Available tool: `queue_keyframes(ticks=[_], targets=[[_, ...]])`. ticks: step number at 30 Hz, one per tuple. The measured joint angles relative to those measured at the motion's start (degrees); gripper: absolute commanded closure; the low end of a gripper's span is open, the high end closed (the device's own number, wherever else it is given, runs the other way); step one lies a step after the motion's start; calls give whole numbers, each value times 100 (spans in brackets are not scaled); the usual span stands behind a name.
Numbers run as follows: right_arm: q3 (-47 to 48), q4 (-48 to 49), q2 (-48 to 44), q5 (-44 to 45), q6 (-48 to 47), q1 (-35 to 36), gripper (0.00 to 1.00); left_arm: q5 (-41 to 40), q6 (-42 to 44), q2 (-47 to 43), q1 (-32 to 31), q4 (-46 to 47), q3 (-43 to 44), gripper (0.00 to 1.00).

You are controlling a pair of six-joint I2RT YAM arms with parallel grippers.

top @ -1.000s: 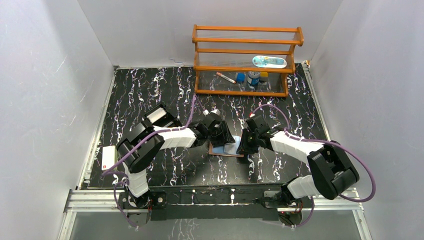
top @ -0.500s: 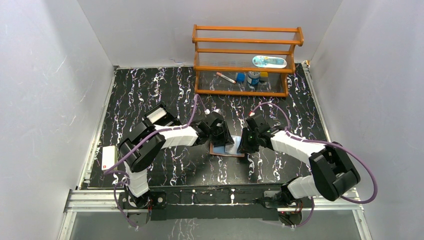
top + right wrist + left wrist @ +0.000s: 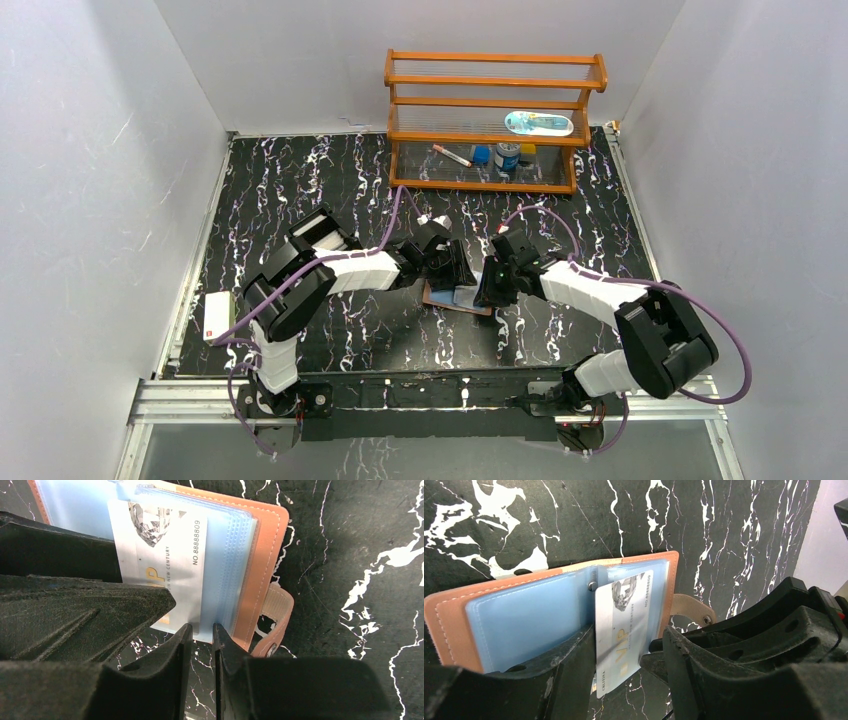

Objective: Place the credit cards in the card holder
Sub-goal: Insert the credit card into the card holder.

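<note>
The tan leather folding card holder (image 3: 446,625) lies open and flat on the black white-veined marble-pattern table (image 3: 724,540), between the two arms. Its long axis runs across both wrist views, and its snap-button strap (image 3: 275,610) hangs off the short end nearest the right arm.

A silver-white plastic credit card (image 3: 621,625) is partly in one of the holder's clear blue plastic sleeves (image 3: 524,620). This sleeve is on the strap half, just beside the fold. The card's long axis crosses the holder's long axis at about a right angle. Its numbered end points into the sleeve. Its "VIP" end sticks out past the holder's long edge, toward both sets of fingers.

The left fingers (image 3: 674,655) are spread about a card's width and bracket the end that sticks out, one along each long edge. I cannot tell whether they press those edges or only flank them. The right fingers (image 3: 180,650) stand nearly together, with a narrow slit between them. That slit is at the sleeve's open edge, beside the card's strap-side corner. I cannot tell whether they nip the plastic.

The left arm is the one placed on the card. As I judge it, the next move is a straight push along the card's long axis, deeper into the holder. The card's edges must stay parallel to the sleeve seams or it may jam.
</note>
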Motion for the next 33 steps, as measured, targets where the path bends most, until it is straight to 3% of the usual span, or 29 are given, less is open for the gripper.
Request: queue_keyframes(ticks=[6, 33], targets=[[0, -33, -48, 52, -9, 0, 60, -33, 48, -35, 11, -87, -2, 49], [-70, 155, -85, 118, -55, -107, 62, 374, 9, -31, 52, 356, -190, 52]])
